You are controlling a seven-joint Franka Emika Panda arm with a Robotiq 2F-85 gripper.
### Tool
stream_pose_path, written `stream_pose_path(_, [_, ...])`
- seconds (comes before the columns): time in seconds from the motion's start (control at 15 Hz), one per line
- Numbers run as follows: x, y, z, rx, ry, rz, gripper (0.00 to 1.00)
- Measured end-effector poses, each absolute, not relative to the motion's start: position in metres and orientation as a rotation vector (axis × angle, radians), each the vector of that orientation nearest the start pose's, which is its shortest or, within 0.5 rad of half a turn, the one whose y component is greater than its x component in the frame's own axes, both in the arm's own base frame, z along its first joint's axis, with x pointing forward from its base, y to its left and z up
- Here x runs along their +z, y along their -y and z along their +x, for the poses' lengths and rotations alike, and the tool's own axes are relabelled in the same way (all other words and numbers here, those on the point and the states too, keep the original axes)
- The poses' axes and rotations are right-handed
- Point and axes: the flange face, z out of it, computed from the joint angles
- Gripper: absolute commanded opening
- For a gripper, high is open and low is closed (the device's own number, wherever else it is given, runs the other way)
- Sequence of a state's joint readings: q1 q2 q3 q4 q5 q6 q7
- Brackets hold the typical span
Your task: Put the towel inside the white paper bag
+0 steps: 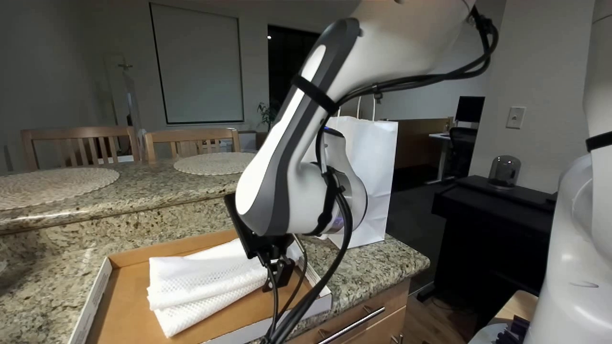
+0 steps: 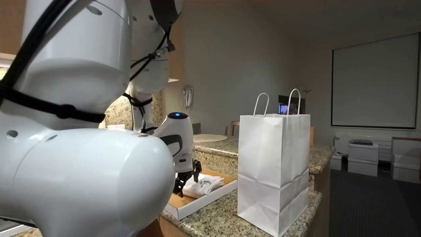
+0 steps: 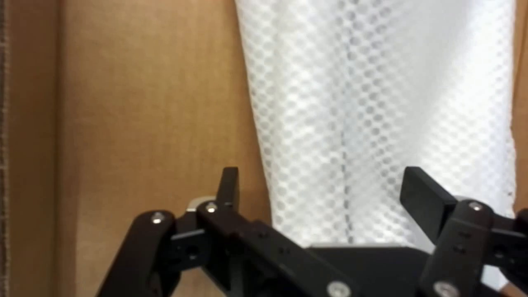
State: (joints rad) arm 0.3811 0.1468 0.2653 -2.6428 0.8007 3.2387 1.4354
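Note:
The white mesh towel (image 1: 205, 279) lies folded in a shallow cardboard tray (image 1: 126, 306). It also shows in an exterior view (image 2: 205, 186) and fills the middle and right of the wrist view (image 3: 313, 103). My gripper (image 3: 321, 177) is open and points down over the towel. In the wrist view its left finger is over bare cardboard beside the towel's edge, its right finger over the towel. The gripper also shows in both exterior views (image 1: 281, 274) (image 2: 188, 186). The white paper bag (image 2: 261, 158) stands upright with two handles; the arm partly hides it in an exterior view (image 1: 373, 177).
The tray has a raised white rim (image 2: 209, 199) and sits on the granite counter (image 2: 220, 214). The bag stands near the counter's end, beside the tray. A raised granite ledge (image 1: 143, 188) with round woven mats (image 1: 217, 163) runs behind.

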Motion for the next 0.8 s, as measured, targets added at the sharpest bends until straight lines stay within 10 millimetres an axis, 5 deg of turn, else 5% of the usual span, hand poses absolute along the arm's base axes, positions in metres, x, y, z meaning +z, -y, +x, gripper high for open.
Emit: stream_pose_path(0.8, [0.253, -0.201, 0.411, -0.286, -1.928, -1.774, 1.00])
